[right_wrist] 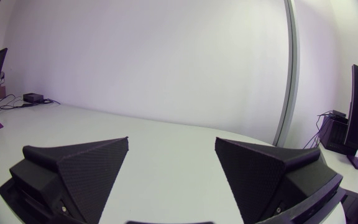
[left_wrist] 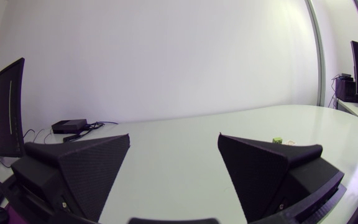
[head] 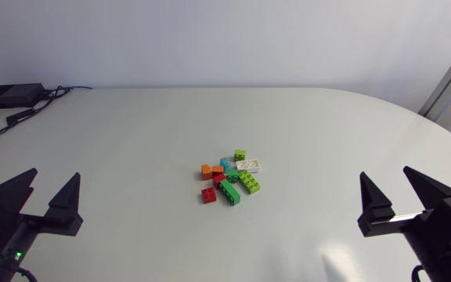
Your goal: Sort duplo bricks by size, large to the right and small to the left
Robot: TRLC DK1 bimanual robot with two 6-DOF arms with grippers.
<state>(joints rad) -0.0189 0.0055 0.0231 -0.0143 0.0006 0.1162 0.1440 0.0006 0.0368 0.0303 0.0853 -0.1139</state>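
From above, the pile of bricks (head: pixel 229 178) lies in the middle of the table (head: pixel 131 141), and nothing is sorted yet. Both arms wait at the near side, well apart from the pile. The left gripper (head: pixel 55 174) is at the left with its fingers spread and nothing between them. The right gripper (head: pixel 384 172) is at the right, also spread and empty.

I judge that the step in hand is the first pick, and it is better to begin at the outside of the pile. The small red brick (head: pixel 209 195) sits at the near left corner, a little apart from the others, so it is an easy first piece for the left arm. The long light green brick (head: pixel 249 182) lies on the right side of the pile, next to the long dark green brick (head: pixel 229 193). The right arm should come down straight and close across its narrow sides, so as not to push the neighbours.

In the left wrist view the left gripper (left_wrist: pixel 174 135) is wide open above the bare table. Only a green brick (left_wrist: pixel 278 140) and a white brick (left_wrist: pixel 289 142) show, far ahead and behind the right finger. A black box (left_wrist: pixel 69 126) stands at the far left of the table, out of the way.

In the right wrist view the right gripper (right_wrist: pixel 171 139) is open too. No brick shows here, so this arm must first turn toward the middle.
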